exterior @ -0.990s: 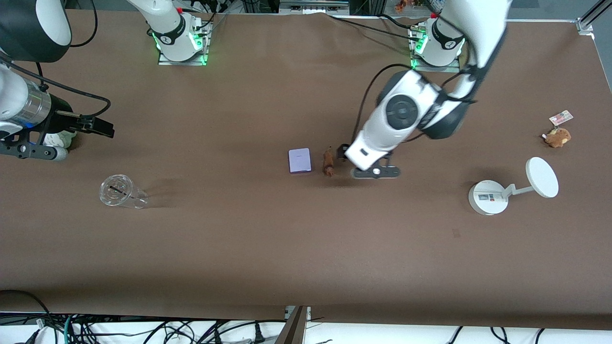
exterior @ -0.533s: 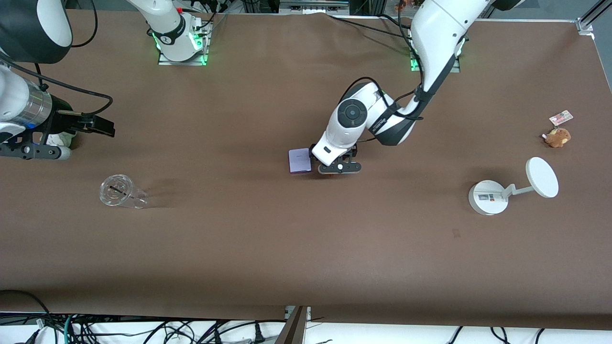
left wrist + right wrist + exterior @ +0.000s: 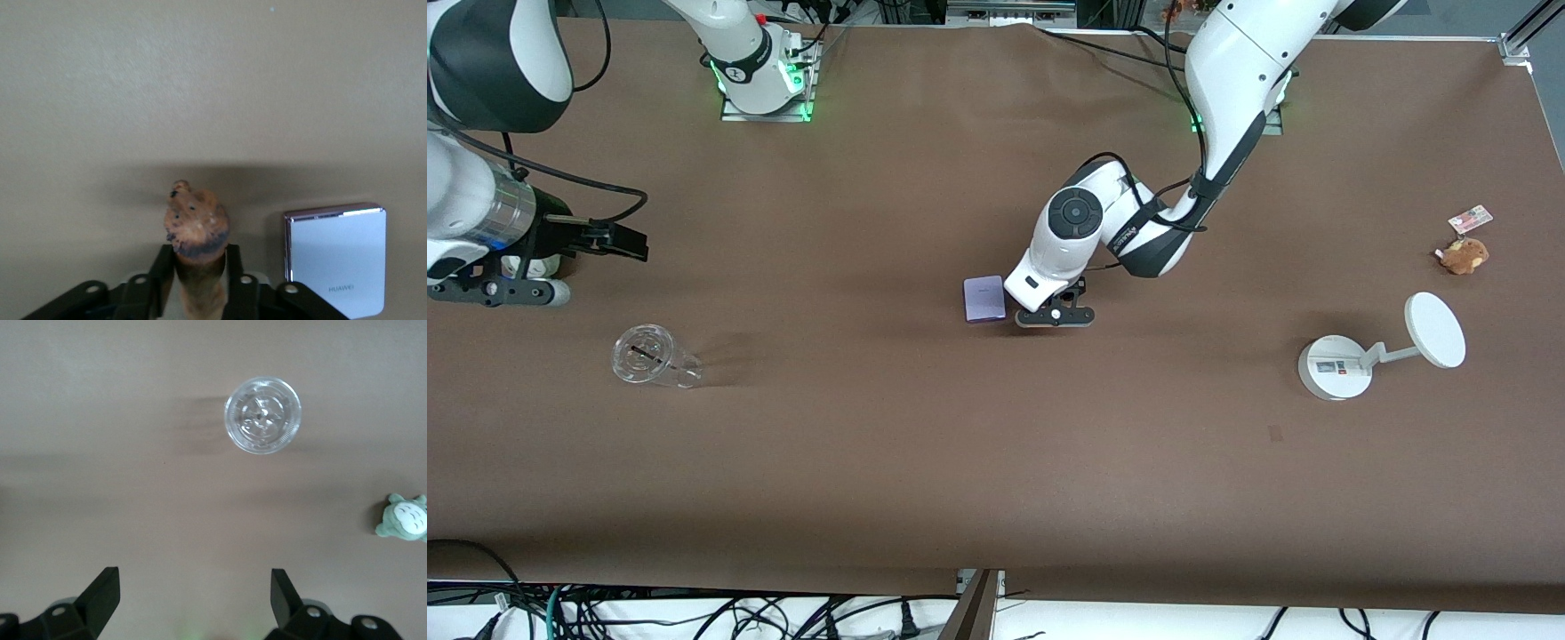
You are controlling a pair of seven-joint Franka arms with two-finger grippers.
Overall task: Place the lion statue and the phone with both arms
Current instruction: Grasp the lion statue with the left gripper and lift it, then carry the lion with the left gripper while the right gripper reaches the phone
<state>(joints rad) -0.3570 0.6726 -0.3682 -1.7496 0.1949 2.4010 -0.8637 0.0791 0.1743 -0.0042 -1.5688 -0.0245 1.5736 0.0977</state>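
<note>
The lion statue [image 3: 197,223], small and reddish-brown with a darker end, lies on the brown table beside the phone [image 3: 984,298]. In the front view it is hidden under the left arm's hand. My left gripper [image 3: 1052,315] is down at the table, and in the left wrist view [image 3: 198,252] its black fingers press on both sides of the statue's body. The phone [image 3: 337,257] is a flat lavender-white rectangle lying flat, apart from the fingers. My right gripper [image 3: 494,289] waits at the right arm's end of the table. It is open and empty in the right wrist view [image 3: 193,587].
A clear plastic cup [image 3: 649,357] stands upright, nearer to the front camera than the right gripper. A grey-green plush [image 3: 403,519] sits by the right gripper. A white round-based stand [image 3: 1334,366], a tan plush [image 3: 1463,255] and a small card [image 3: 1470,218] are at the left arm's end.
My left gripper moved from beside the lion statue to over it, came down, and its fingers now press the statue. The right arm shifted slightly.
</note>
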